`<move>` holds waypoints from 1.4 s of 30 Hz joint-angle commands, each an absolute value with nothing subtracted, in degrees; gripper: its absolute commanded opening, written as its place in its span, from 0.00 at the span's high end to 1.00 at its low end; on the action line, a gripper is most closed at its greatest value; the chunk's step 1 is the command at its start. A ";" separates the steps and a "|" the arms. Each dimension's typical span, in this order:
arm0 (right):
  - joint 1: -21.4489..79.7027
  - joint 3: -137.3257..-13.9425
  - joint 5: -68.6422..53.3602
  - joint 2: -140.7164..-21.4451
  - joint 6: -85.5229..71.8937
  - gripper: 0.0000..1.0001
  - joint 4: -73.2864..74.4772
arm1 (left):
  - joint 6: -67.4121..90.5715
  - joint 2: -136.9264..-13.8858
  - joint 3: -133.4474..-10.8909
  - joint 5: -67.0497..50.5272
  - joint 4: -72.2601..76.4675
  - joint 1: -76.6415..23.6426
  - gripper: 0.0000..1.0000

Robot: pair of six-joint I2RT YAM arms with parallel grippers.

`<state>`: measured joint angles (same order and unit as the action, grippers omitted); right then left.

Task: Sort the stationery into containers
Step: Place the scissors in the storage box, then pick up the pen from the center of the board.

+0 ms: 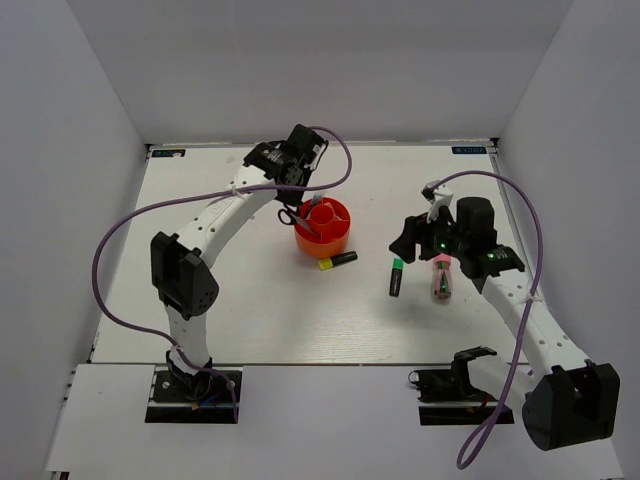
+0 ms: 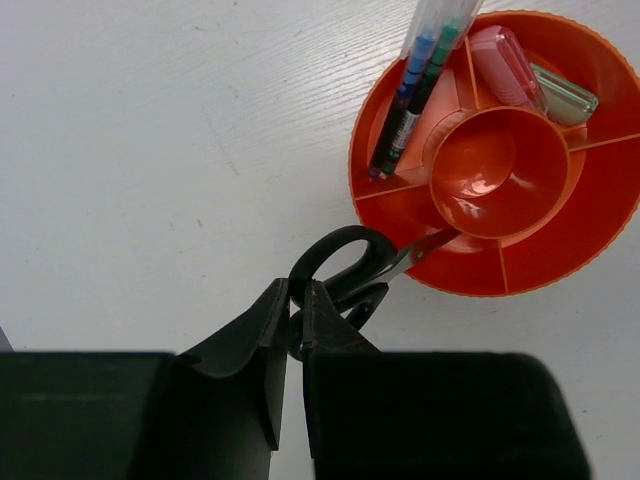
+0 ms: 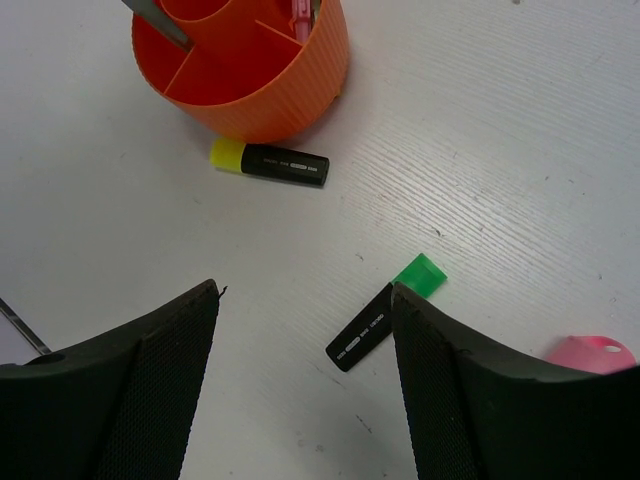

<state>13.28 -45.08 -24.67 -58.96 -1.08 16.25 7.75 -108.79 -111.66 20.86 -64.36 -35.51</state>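
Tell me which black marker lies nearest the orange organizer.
The yellow-capped marker, lying right beside the organizer at the foot of its ribbed wall. The green-capped marker lies well away from it.

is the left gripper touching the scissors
Touching. The left wrist view shows the left gripper pinched shut on the black handle loop of the scissors, with no gap.
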 commanded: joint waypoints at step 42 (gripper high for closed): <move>17.57 -56.61 -9.88 -82.00 14.60 0.38 32.97 | 16.70 -50.45 -43.25 16.00 -48.25 -34.02 0.17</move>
